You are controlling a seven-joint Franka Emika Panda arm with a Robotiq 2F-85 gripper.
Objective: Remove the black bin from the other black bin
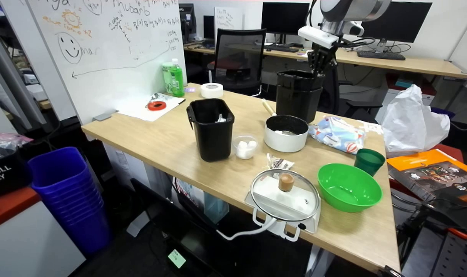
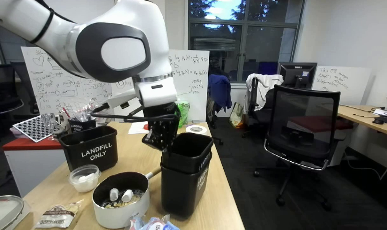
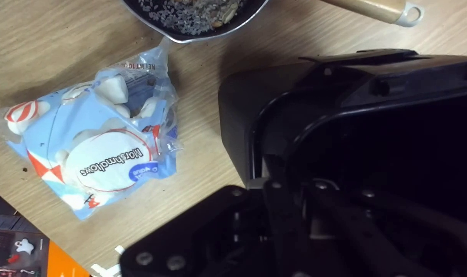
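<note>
The black bin point(image 2: 185, 163) sits nested upright inside the other black bin point(image 2: 182, 190), which stands on the table. Both show in an exterior view as an inner bin point(image 1: 293, 81) and an outer bin point(image 1: 295, 104). White lettering shows on their sides. My gripper point(image 2: 167, 149) points down at the inner bin's rim and also shows at the rim in an exterior view point(image 1: 316, 72). In the wrist view the fingers point(image 3: 281, 173) are close together on the inner bin's rim and look shut on it; the tips are dark and partly hidden. The outer bin point(image 3: 239, 115) shows beneath.
A white pot point(image 1: 286, 138) with a wooden handle stands close beside the stacked bins. A marshmallow bag point(image 3: 110, 154) lies near them. A third black bin point(image 1: 214, 130), a green bowl point(image 1: 348, 188), a cup point(image 1: 368, 161) and a glass lid point(image 1: 285, 196) are also on the table.
</note>
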